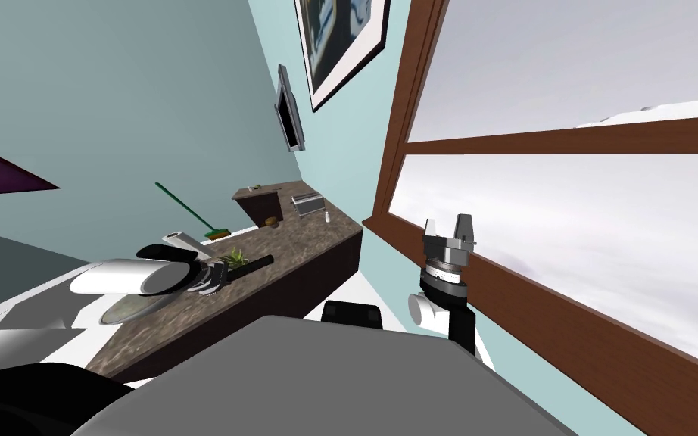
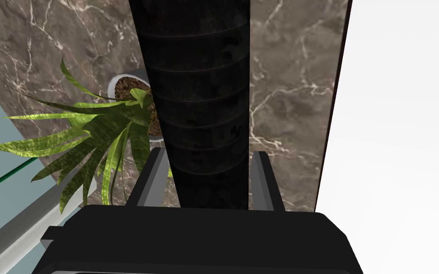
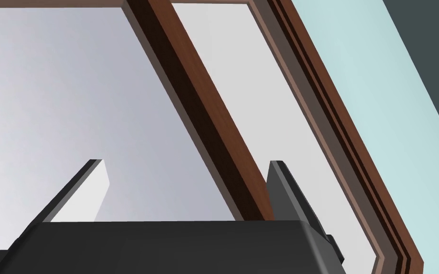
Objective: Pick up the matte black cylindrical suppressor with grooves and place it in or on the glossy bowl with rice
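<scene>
Left gripper (image 2: pixel 209 152), clamped on the black grooved suppressor (image 2: pixel 197 95) jutting ahead of it over a potted plant (image 2: pixel 104 133), should hold firm and carry it level, clear of the leaves.

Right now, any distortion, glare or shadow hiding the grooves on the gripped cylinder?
Head view: wide lens, rolled, window frame splays. Left wrist view: black cylinder in the left gripper is dark and matte, no glare, grooves faint but readable. Right wrist view: even light.
</scene>
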### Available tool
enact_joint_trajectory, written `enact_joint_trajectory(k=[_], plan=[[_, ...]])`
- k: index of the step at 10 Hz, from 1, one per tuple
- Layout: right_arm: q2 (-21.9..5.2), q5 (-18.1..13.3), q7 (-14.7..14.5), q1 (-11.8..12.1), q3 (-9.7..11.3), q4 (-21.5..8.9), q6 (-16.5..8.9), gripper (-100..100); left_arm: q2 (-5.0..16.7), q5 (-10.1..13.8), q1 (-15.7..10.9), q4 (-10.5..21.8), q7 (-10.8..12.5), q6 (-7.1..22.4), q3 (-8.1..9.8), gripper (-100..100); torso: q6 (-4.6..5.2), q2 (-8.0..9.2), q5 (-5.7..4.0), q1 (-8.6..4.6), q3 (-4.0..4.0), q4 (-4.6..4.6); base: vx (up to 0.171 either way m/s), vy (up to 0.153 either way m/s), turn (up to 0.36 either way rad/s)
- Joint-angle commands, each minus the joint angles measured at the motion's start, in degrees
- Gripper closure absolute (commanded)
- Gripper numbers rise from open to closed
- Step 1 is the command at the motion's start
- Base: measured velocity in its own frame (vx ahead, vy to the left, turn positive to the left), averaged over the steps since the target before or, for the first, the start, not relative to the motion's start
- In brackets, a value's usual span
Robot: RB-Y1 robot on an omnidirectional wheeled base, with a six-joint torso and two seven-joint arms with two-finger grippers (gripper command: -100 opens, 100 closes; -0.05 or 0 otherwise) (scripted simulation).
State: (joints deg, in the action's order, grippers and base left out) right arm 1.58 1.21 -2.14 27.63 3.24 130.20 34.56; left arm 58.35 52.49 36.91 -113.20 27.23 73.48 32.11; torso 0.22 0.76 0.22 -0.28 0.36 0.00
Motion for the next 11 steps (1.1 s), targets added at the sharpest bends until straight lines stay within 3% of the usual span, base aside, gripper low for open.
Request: enact_joint_trajectory(k=[1, 5, 6, 11], plan=[[0.0, 0.0, 0.0, 0.0, 0.0, 0.0, 0.0, 0, 0.4, 0.4, -0.1, 0.2, -0.4, 1.0, 2.26, 100, 0.0, 0.0, 0.0, 0.0, 0.0, 0.0, -0.144, 0.036, -0.122], [0.0, 0.0, 0.0, 0.0, 0.0, 0.0, 0.0, 0, 1.4, 1.3, -0.6, 1.3, -1.1, 3.0, 6.69, 100, -0.04, -0.05, 0.0, 0.03, -0.03, -0.01, -0.128, 0.046, -0.097], [0.0, 0.0, 0.0, 0.0, 0.0, 0.0, 0.0, 0, 1.9, 1.7, -0.8, 2.0, -1.2, 3.8, 8.55, 100, -0.04, -0.13, -0.01, 0.02, -0.07, -0.02, -0.138, 0.069, -0.13], [0.0, 0.0, 0.0, 0.0, 0.0, 0.0, 0.0, 0, 4.2, 3.6, -1.6, 3.7, -0.2, 5.5, 13.29, 100, -0.08, -0.16, -0.03, 0.05, -0.07, 0.0, -0.121, 0.064, -0.067]])
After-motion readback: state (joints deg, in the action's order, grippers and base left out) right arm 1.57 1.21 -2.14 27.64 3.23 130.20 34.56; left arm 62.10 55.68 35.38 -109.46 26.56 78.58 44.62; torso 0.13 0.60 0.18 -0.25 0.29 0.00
